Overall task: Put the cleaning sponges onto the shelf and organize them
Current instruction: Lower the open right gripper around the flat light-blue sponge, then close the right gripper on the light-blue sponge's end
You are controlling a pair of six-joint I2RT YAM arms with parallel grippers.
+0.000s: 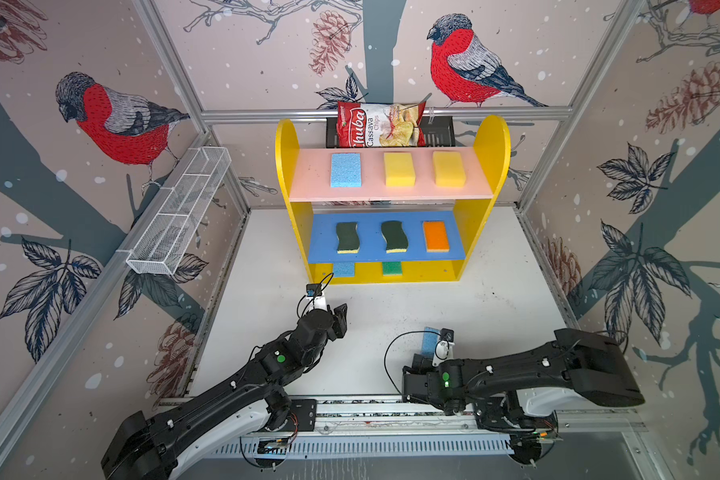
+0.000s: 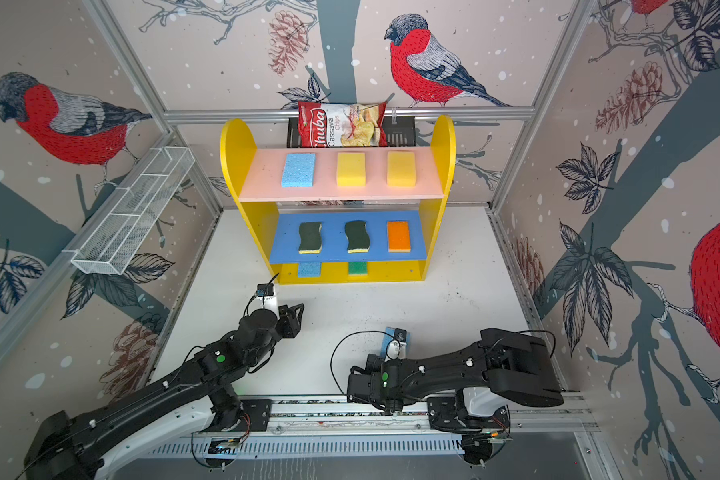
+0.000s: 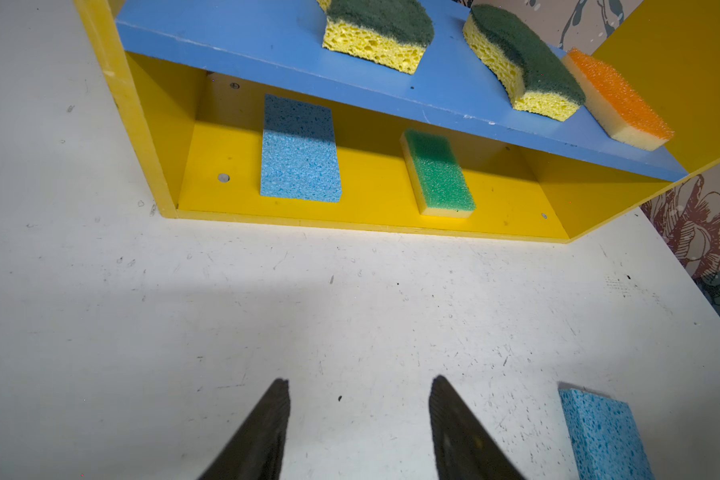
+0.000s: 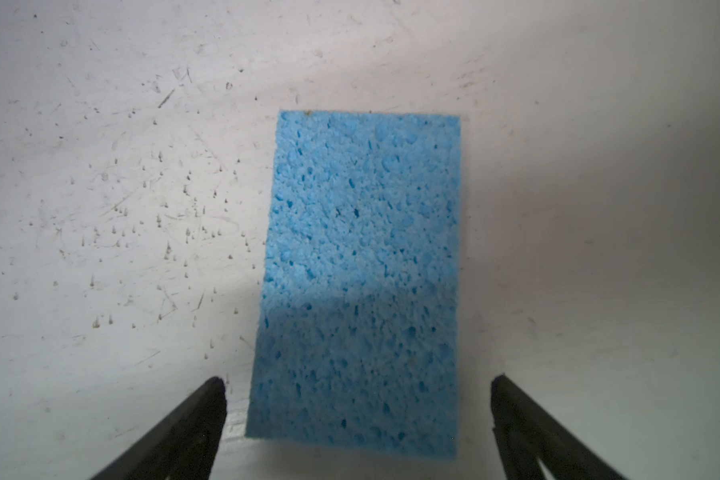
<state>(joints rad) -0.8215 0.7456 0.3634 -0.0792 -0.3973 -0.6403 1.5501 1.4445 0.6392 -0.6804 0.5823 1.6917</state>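
Pickup of remaining blue sponge [image 4: 358, 282], the last item for the shelf [image 1: 491, 137].
Eight sponges [image 1: 345, 169] are seen shelved: three on the pink top board [image 1: 308, 183], three on the blue middle board [image 1: 321, 241], two on the yellow base [image 3: 371, 199]. The remaining blue sponge lies flat on the surface [image 3: 184, 311], framed by the right end effector [image 4: 358, 381], whose jaws are spread wide and empty. The left end effector [image 3: 360, 380] is partly apart, empty, facing the shelf. Descent, closure across the sponge's width and transfer to the free base slot are judged necessary. In both top views the right jaws are hidden beneath the arm, and the sponge is partly covered.
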